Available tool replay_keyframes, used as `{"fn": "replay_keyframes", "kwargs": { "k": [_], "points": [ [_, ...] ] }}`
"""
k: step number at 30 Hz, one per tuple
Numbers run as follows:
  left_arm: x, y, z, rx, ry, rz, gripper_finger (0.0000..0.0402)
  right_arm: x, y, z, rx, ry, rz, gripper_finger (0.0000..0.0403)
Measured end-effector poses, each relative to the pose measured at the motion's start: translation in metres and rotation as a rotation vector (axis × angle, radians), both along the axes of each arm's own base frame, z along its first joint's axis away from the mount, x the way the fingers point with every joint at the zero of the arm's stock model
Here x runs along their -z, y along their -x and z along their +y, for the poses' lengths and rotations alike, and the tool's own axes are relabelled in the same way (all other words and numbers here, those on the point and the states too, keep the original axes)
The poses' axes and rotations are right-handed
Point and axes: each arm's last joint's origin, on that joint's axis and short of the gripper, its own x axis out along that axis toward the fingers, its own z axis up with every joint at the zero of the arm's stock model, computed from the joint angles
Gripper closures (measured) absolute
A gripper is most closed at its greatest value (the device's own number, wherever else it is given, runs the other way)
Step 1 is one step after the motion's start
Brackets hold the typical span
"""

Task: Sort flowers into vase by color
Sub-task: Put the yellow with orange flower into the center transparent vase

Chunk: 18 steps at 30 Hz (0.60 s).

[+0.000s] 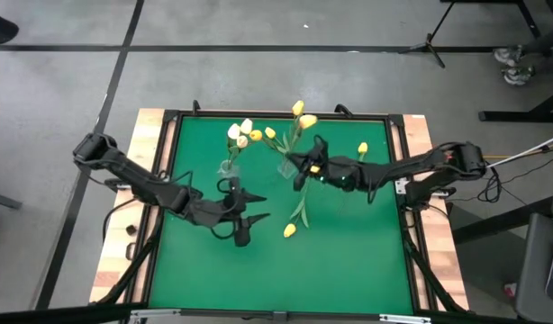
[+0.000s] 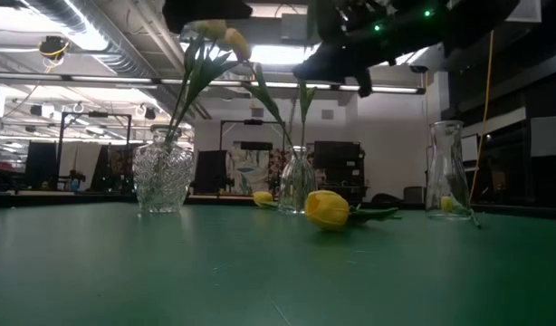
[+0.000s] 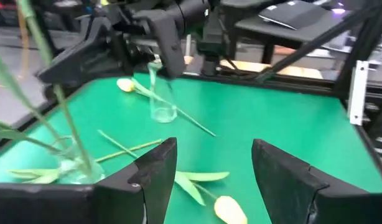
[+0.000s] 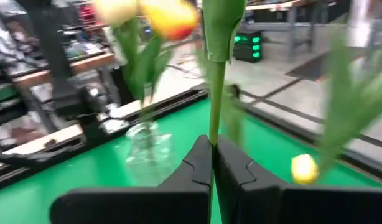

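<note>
Above middle vase [image 1: 286, 167], my right gripper [image 4: 211, 163] pinches tulip stem [image 4: 214, 93]: light, limp, top-heavy; grip well up stem. Left gripper [image 3: 206, 177] spread, empty.

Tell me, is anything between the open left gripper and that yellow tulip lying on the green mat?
Nothing visible blocks it. The left gripper is open and empty, and the loose yellow tulip lies on bare mat just ahead of its fingers. The nearest vase stands off to one side, clear of that path.
</note>
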Motion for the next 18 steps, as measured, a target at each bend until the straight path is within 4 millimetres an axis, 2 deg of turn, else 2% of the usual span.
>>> {"fn": "replay_keyframes", "kwargs": {
  "k": [4,8,14,18],
  "points": [
    [-0.003,0.008,-0.008,-0.018,-0.031,-0.02,0.0197,-0.014,0.013,-0.015,0.045,-0.001,0.011,0.0402],
    [-0.006,0.011,-0.013,0.004,-0.021,-0.048,0.0197,-0.02,0.018,-0.029,0.069,0.014,0.014,0.0403],
    [-0.007,0.011,-0.015,0.013,-0.015,-0.061,0.0197,-0.017,0.019,-0.052,0.072,0.0,0.027,0.0403],
    [-0.01,0.011,-0.017,0.018,-0.001,-0.086,0.0197,-0.011,0.016,-0.059,0.065,-0.018,0.037,0.0403]
  ]
}}
